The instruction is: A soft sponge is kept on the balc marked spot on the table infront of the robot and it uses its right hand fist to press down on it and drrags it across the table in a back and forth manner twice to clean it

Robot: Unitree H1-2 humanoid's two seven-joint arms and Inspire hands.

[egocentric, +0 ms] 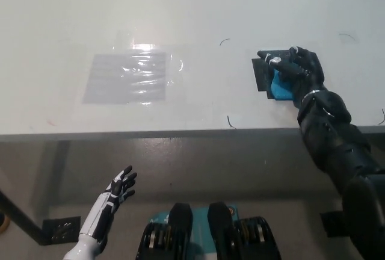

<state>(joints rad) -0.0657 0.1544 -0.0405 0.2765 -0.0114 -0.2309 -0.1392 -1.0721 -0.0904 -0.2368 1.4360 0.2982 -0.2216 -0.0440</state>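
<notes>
Now sponge [280, 86] under right hand [296, 68]

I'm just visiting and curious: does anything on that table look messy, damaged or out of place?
Nothing looks spilled or broken. The blue sponge sits on its black patch under the black right hand. A shiny clear sheet lies wrinkled on the white table, near a few thin dark marks.

No legible text or labels
</notes>
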